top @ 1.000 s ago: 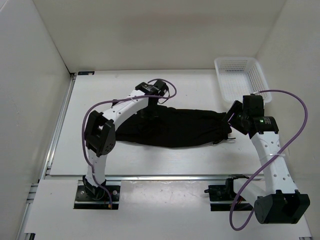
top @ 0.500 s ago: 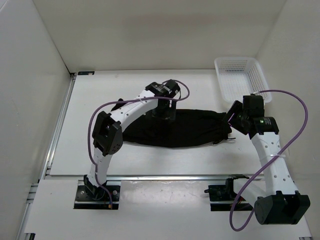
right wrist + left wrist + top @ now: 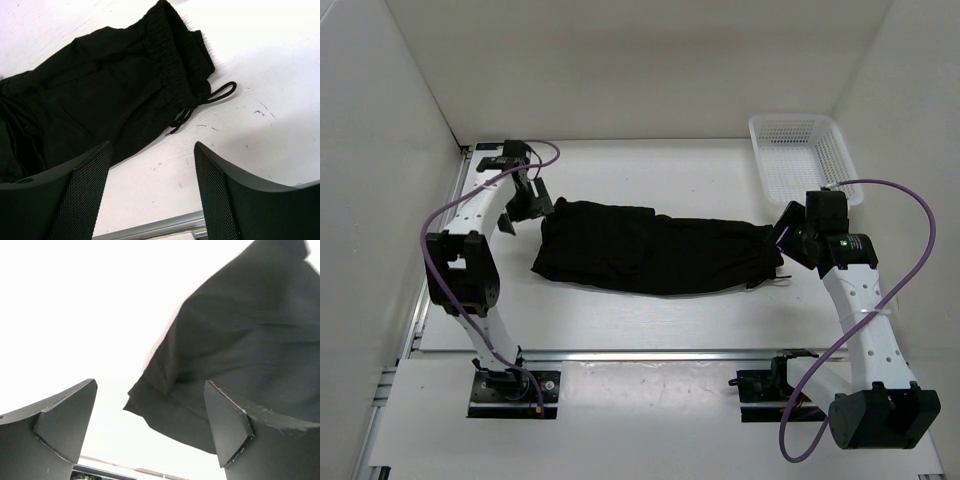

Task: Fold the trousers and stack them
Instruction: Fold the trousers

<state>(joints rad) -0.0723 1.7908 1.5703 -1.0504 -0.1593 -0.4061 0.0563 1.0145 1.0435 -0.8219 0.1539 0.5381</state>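
Observation:
The black trousers lie flat across the middle of the table, folded into a long band. Their elastic waist and cord point right. My left gripper hovers open just off the band's far-left corner. In the left wrist view the near-left corner sits between and beyond the spread fingers, with nothing held. My right gripper stands open at the waist end. In its wrist view only bare table lies between the mesh-padded fingers, and the cloth lies ahead.
A white mesh basket stands at the back right corner, just behind the right arm. White walls enclose the table on the left, back and right. A metal rail runs along the near edge.
My left gripper has opened, let go of the cloth over the middle of the trousers, and swung left to their far-left corner. The right arm has stayed still.

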